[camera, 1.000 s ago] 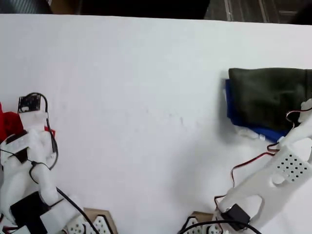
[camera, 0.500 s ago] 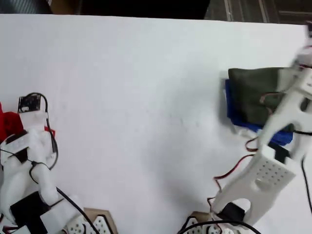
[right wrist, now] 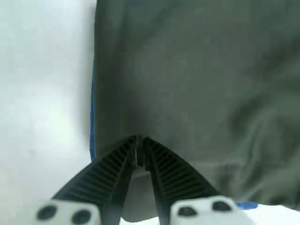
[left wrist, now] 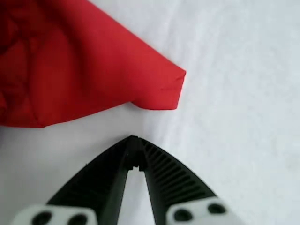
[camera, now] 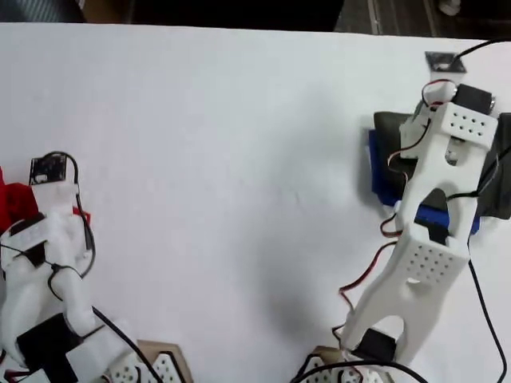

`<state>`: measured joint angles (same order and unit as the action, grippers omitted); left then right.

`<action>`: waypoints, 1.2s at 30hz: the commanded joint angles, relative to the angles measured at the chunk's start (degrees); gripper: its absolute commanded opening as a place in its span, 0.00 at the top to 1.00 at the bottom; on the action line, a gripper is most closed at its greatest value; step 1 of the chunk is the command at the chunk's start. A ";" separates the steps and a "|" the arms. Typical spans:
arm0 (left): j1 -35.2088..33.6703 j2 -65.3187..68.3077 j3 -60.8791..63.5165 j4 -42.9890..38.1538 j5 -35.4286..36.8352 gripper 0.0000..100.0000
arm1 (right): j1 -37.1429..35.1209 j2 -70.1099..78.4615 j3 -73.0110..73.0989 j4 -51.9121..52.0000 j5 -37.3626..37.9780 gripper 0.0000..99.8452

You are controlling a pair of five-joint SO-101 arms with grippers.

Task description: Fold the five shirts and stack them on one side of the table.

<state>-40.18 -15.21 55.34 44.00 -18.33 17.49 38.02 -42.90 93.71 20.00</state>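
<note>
While the red shirt [left wrist: 84,65] lies loose at the left edge of the table [camera: 239,159], the left jaws sit closed and empty just beside its corner. The right jaws, closed and empty too, hang over the dark green shirt [right wrist: 187,70] on top of the blue shirt [camera: 382,179] at the right. The red shirt looks soft and floppy, so that corner seems best to pinch.

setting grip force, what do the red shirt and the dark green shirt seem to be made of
Red shirt: thin matte cloth, likely cotton; soft creases and a stitched hem at its corner. Dark green shirt: matte, soft fabric, perhaps cotton jersey; gentle folds, no sheen.
</note>
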 commanded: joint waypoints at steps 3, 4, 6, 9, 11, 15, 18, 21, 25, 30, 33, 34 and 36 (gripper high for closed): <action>0.00 -0.09 -0.40 -0.97 0.70 0.97 | -0.66 2.59 -0.26 1.19 -0.62 0.98; 0.00 -0.09 -0.40 -0.97 0.70 0.97 | -0.92 2.95 -0.35 1.19 -0.62 0.98; 0.00 -0.09 -0.40 -0.97 0.70 0.97 | -1.71 3.03 -0.44 1.19 -0.62 0.98; 0.00 -0.09 -0.40 -0.97 0.70 0.97 | -2.59 2.42 -1.41 1.80 -0.62 0.98; 0.00 -0.09 -0.40 -1.05 0.70 0.97 | -3.21 0.22 -1.49 2.15 -0.62 0.98; 0.00 -0.09 -0.40 -1.05 0.70 0.97 | -5.23 -8.13 -0.88 4.44 -1.05 0.98; 0.00 -0.09 -0.40 -1.05 0.70 0.97 | -5.76 -17.36 3.08 4.44 -1.05 0.98; 0.00 -0.09 -0.40 -1.05 0.70 0.97 | -6.37 -25.89 8.00 4.35 -1.05 0.98; 0.00 -0.09 -0.48 -1.05 0.70 0.97 | -6.73 -36.44 14.24 4.35 -0.53 0.98; -0.09 -0.09 -0.92 -1.05 0.79 0.97 | -7.78 -53.67 24.44 4.35 3.78 0.90; -0.18 -0.53 -1.36 -0.70 0.79 0.97 | -7.96 -63.08 33.93 3.56 7.38 0.82; -0.35 -0.53 -2.15 -0.44 0.62 0.97 | -8.13 -65.54 38.07 2.59 8.70 0.81; -1.85 -0.53 -4.44 1.14 0.44 0.97 | -8.04 -69.32 47.56 -1.71 9.23 0.83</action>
<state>-40.26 -15.21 54.81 43.91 -18.33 10.11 -24.13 -6.07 96.44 27.74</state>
